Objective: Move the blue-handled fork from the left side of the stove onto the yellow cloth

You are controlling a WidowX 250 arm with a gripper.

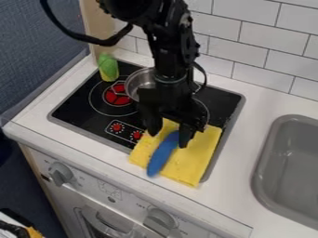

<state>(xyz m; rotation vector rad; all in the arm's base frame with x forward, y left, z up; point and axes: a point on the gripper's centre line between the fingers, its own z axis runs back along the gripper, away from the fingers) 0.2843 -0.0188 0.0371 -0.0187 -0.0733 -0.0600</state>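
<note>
A toy kitchen, with black stovetop (88, 110), gray sink (288, 162), oven knobs (61, 174) and white wall tiles (267, 44)

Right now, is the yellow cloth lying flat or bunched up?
The yellow cloth lies flat: its fairly straight edges run from the black stovetop onto the white counter, with a blue object on top.

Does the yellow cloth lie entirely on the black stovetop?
No, the near part of the yellow cloth reaches past the front edge of the black stovetop onto the white counter.
</note>
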